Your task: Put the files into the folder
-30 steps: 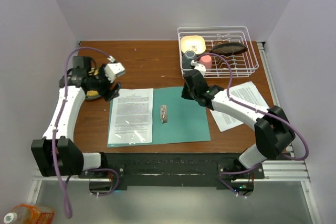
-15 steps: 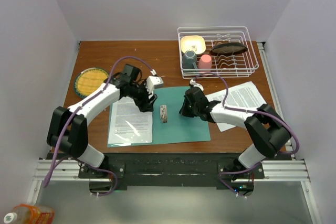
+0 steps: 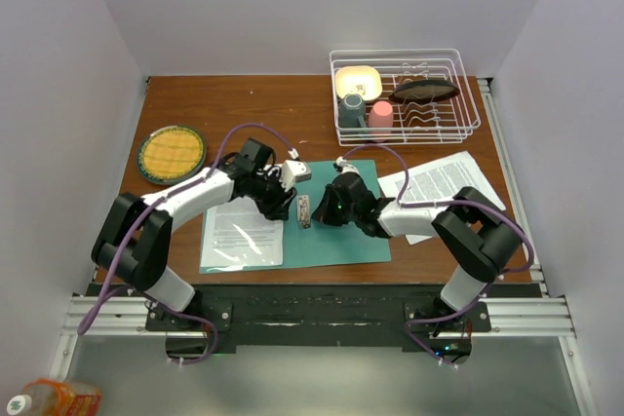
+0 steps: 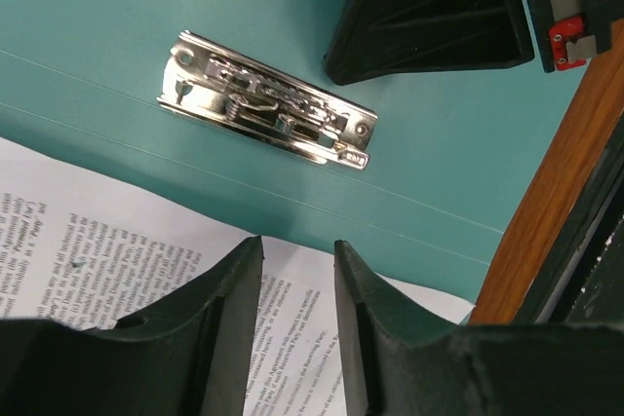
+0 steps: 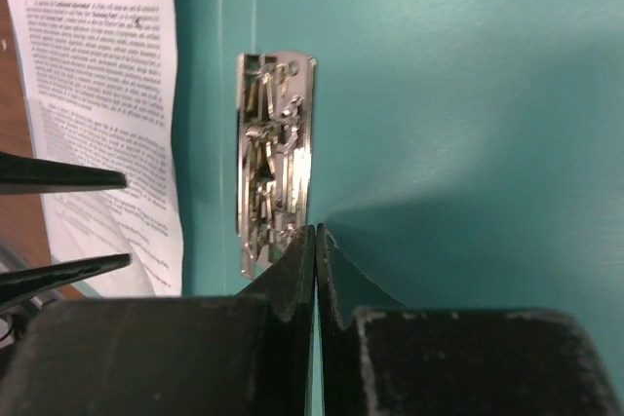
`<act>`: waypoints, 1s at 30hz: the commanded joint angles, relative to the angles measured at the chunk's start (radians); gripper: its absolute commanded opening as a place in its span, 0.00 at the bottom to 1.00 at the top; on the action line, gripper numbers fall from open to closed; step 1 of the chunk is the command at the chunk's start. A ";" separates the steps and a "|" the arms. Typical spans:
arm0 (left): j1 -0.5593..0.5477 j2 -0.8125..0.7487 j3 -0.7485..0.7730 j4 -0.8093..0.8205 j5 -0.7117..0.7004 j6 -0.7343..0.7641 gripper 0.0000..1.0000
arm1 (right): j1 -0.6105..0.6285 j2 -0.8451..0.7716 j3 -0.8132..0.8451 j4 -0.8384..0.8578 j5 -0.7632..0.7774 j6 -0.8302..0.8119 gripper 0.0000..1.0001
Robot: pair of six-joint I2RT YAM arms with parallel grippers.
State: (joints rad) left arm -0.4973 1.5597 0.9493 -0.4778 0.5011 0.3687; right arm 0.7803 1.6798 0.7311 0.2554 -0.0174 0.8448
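Note:
The teal folder [image 3: 346, 231] lies open on the table, with a metal clip [image 3: 304, 211] at its crease. One printed sheet [image 3: 242, 231] lies on its left leaf. More printed sheets [image 3: 444, 180] lie to the right of the folder, partly under the right arm. My left gripper [image 3: 280, 204] hovers open over the sheet's edge [image 4: 146, 260], next to the clip [image 4: 268, 102]; in the left wrist view [image 4: 297, 260] nothing is between its fingers. My right gripper [image 3: 328, 209] is shut and empty [image 5: 315, 233]. Its tips are at the clip's [image 5: 275, 153] near end, low over the folder [image 5: 458, 94].
A white wire dish rack [image 3: 458, 94] at the back right holds a yellow bowl, cups and a dark utensil. A round woven yellow plate [image 3: 171, 153] lies at the left. The table's wooden top [image 3: 253, 114] shows behind the folder.
My left arm has swung from the far left near the plate to the folder's crease. My right gripper has moved left and lower, up to the clip.

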 commanded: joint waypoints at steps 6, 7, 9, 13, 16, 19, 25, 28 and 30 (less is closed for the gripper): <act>-0.079 0.032 -0.004 0.079 -0.044 -0.016 0.33 | 0.065 -0.012 -0.079 0.116 0.060 0.051 0.00; -0.081 0.045 -0.004 0.085 -0.053 -0.017 0.31 | 0.069 -0.008 -0.087 0.119 0.066 0.053 0.00; -0.086 0.084 -0.001 0.107 -0.058 -0.019 0.30 | 0.074 0.003 -0.090 0.131 0.071 0.059 0.00; -0.087 0.175 0.029 0.113 -0.119 -0.014 0.23 | 0.076 0.024 -0.096 0.148 0.086 0.079 0.00; -0.087 0.203 0.040 0.137 -0.137 -0.011 0.23 | 0.076 0.034 -0.099 0.154 0.099 0.089 0.00; -0.086 0.224 0.069 0.142 -0.136 -0.016 0.22 | 0.076 0.041 -0.102 0.153 0.112 0.094 0.00; -0.087 0.252 0.134 0.142 -0.136 -0.024 0.20 | 0.070 0.073 -0.073 0.143 0.134 0.099 0.00; -0.086 0.231 0.125 0.130 -0.141 -0.019 0.20 | 0.063 0.089 -0.055 0.136 0.138 0.094 0.00; -0.084 0.191 0.112 0.122 -0.159 -0.013 0.20 | 0.059 0.087 -0.056 0.137 0.149 0.099 0.00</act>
State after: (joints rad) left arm -0.5800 1.7874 1.0588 -0.3756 0.3531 0.3546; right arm 0.8455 1.7267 0.6655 0.4423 0.0860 0.9436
